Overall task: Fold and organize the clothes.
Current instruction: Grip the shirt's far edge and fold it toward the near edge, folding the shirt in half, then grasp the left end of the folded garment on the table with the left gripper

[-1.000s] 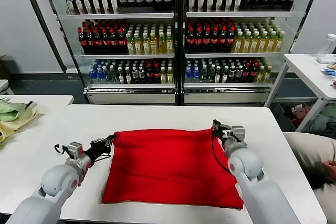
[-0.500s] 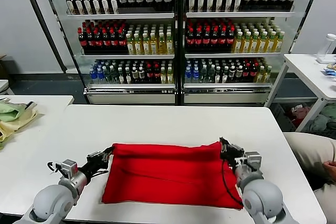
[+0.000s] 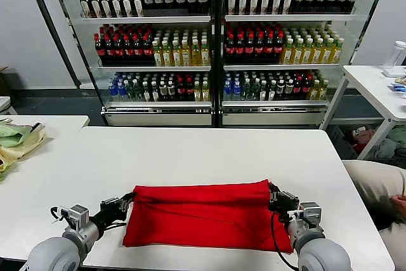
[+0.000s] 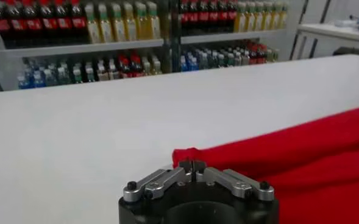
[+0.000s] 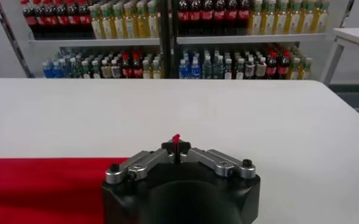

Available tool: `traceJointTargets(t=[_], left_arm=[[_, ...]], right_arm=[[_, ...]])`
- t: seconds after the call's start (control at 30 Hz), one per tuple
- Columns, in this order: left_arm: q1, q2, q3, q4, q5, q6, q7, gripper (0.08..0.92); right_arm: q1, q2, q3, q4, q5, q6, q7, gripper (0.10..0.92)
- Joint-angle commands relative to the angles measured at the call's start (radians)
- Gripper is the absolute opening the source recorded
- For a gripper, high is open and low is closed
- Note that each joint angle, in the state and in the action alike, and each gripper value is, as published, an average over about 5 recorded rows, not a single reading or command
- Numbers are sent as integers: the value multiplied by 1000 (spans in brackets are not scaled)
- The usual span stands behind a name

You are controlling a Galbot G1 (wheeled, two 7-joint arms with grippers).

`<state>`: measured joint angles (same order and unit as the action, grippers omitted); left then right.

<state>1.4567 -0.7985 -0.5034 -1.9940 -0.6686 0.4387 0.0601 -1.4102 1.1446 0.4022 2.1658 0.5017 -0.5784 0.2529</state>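
Note:
The red T-shirt [image 3: 204, 215] lies plain side up on the white table [image 3: 203, 150], folded into a wide band near the front edge. My left gripper [image 3: 129, 197] is shut on the band's far left corner; the left wrist view shows its jaws [image 4: 192, 165] closed on a tuft of red cloth [image 4: 277, 164]. My right gripper [image 3: 273, 196] is shut on the far right corner; in the right wrist view a sliver of red cloth pokes out between its closed jaws [image 5: 175, 146], and the shirt [image 5: 39, 185] spreads away to one side. The printed side is hidden.
A pale green and yellow cloth pile [image 3: 16, 143] lies on a side table at the left. A drinks cooler full of bottles [image 3: 216, 42] stands behind the table. A seated person's leg [image 3: 380, 188] is at the right edge. Another white table [image 3: 377, 90] stands at the far right.
Both grippers have pulled the shirt's far edge toward the table's front edge, folding the cloth over itself. The red shape went from a wide rectangle to a shallower one.

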Motion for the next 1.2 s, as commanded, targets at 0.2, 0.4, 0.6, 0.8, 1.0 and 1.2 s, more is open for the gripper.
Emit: traceJointTargets(t=[0.2,0.4,0.6,0.8,1.0,1.2], left_arm=[[82,17,-74,-104,72,144,-15,90],[88,-14,-105,-165,59,127,-96,232],[26,-118,21,-167,-12,40,-416,405],[15,-204,152,-141,-53,37,-579,578],[1,-230,179,-107,-70,32,-627,749],[14,-232,182,-112,-104,40,-639,820]], right_arm=[[-159,3,2,52,-25,0,24,175],[-220,10,58,150,-57,1,15,345],[-259,37,47,216,-154,4,1,518],[-263,47,37,225,-183,5,0,691],[-263,53,29,216,-198,7,-3,812],[-260,58,22,201,-214,10,-6,822]])
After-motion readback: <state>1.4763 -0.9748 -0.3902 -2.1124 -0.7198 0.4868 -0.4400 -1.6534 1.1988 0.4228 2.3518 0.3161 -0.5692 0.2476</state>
